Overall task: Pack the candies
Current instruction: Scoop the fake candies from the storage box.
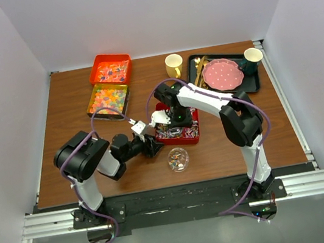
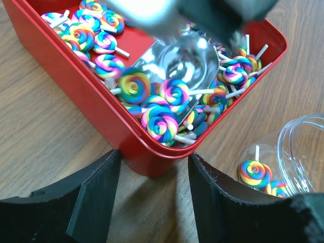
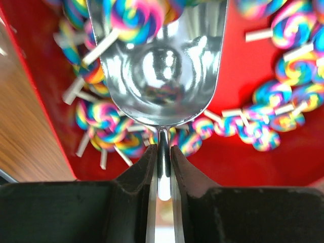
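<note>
The rainbow swirl lollipop candies (image 2: 134,86) are mostly piled in the shallow red metal tin (image 2: 76,96) mid-table. A few are already in the small clear plastic jar (image 2: 304,147) sitting just beside the tin's near corner. Your shiny metal scoop (image 3: 162,76) is down in the tin with a couple of lollipops at its mouth, bowl mostly bare. Your right hand (image 3: 162,157) is pinched tight on the scoop's thin handle. Your left hand (image 2: 154,162) is part shut, one finger either side of that near corner; can't tell if they touch it. Further back on the wooden table (image 1: 68,111) sit an orange square tray (image 1: 98,59) and a yellow square tray (image 1: 107,86), both full of other sweets.
</note>
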`<state>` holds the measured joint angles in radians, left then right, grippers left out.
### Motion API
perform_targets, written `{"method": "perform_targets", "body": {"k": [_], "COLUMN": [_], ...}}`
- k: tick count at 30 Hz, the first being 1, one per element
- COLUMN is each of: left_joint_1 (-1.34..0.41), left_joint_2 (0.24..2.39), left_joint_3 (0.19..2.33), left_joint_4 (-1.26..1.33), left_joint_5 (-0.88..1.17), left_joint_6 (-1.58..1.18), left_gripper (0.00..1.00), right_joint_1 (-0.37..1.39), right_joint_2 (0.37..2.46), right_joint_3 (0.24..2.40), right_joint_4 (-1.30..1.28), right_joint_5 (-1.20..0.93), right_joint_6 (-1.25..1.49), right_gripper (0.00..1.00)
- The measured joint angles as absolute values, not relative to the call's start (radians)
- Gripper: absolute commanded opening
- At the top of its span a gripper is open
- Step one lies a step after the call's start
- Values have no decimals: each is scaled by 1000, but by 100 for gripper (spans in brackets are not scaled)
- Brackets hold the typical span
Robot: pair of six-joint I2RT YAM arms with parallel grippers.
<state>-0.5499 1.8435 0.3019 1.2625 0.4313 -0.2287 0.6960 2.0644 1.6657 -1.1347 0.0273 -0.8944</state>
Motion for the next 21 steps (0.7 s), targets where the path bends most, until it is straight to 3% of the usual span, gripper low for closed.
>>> {"method": "perform_targets", "body": {"k": [12, 21], "left_joint_1": [-536, -480], "left_joint_2": [1760, 1634], "left_joint_3": [338, 404], "left_joint_4": [1078, 754], "left_joint_5": [461, 536], "left_joint_6": [-225, -212], "left_gripper": [61, 66], "right_joint_1": [594, 574], "right_joint_2": [2013, 1935], "right_joint_3": [1503, 1417], "right_joint_4": [-974, -878], "right_joint_5": [-208, -258], "right_joint_6": [-896, -898], "right_gripper": [0, 0]}}
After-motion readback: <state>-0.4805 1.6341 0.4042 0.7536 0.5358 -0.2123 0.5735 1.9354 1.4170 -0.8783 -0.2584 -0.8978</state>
